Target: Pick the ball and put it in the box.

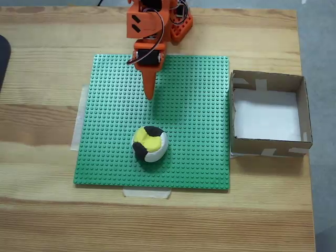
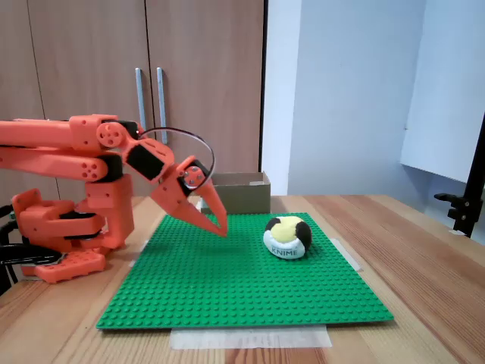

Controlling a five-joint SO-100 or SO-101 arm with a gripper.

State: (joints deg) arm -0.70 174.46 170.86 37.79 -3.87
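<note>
— Where is the ball?

— The ball (image 1: 149, 143) sits on the green studded baseplate (image 1: 199, 105), near its front edge in a fixed view, bare studs all around.

— And the hand?

— The orange hand (image 1: 149, 94) hovers clenched and empty, behind the ball. The box (image 1: 304, 110) stands just off the plate's right edge on the counter (image 1: 47, 68).

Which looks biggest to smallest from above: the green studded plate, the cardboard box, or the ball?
1. The green studded plate, by far the largest.
2. The box, roughly half the plate's width.
3. The ball, smallest, well under the box's width.
</note>
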